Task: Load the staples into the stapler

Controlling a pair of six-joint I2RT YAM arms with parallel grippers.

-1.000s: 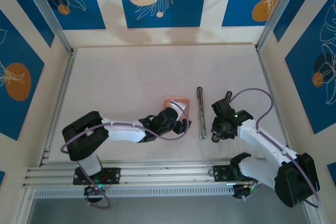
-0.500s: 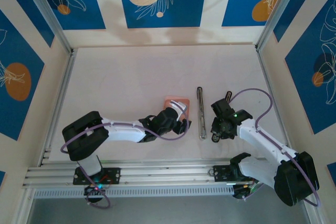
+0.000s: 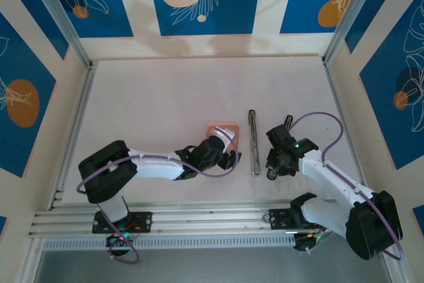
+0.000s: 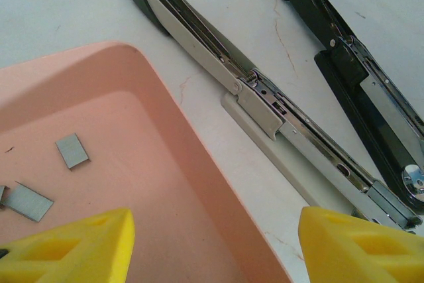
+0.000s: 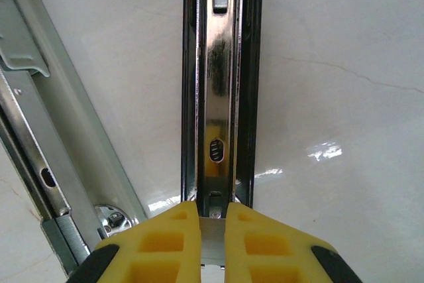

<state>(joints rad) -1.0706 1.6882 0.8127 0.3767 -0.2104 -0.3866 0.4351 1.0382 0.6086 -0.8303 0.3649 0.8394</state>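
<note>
While nothing has shifted over the last second, the left gripper [image 4: 215,238] hangs released above the pink tray [image 4: 173,116], where the staples [image 4: 71,150] lie loose, none lifted yet. The right gripper [image 5: 212,220] stays clenched on the cover end of the stapler [image 4: 265,107], so loading waits on a pickup. The tray's rim sits just beside the magazine rail, and open table [image 4: 59,11] lies beyond.

The right gripper [image 5: 212,225] pinches its jaws on the stapler [image 5: 222,84], which runs toward 12 o'clock; a silver rail [image 5: 40,130] lies at 9 o'clock.
</note>
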